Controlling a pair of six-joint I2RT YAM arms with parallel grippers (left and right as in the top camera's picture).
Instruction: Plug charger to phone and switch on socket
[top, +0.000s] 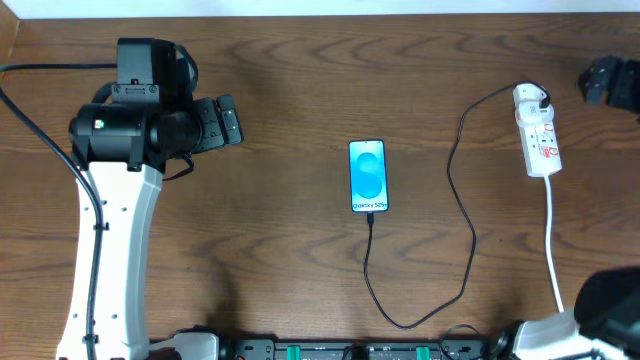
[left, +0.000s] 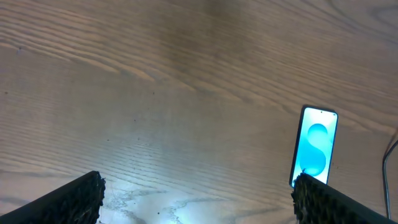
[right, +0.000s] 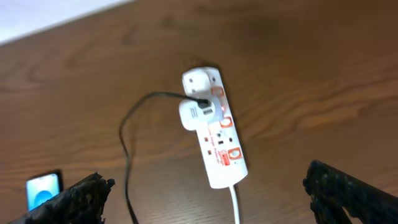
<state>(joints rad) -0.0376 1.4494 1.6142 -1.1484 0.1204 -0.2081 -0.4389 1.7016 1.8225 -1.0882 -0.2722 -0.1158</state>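
Note:
The phone (top: 367, 176) lies flat at the table's middle with its screen lit blue. It also shows in the left wrist view (left: 315, 149) and the right wrist view (right: 43, 190). The charger cable (top: 462, 200) runs from the phone's bottom edge in a loop to the white adapter (right: 198, 114). The adapter sits in the socket strip (top: 540, 140), also in the right wrist view (right: 221, 146). My left gripper (top: 232, 122) is open and empty, far left of the phone (left: 199, 186). My right gripper (top: 603, 80) is open and empty to the right of the strip (right: 207, 177).
The strip's white cord (top: 552, 240) runs down toward the front edge at the right. The left arm's white body (top: 110, 240) stands at the left. A pale surface shows beyond the table's far edge (right: 37, 15).

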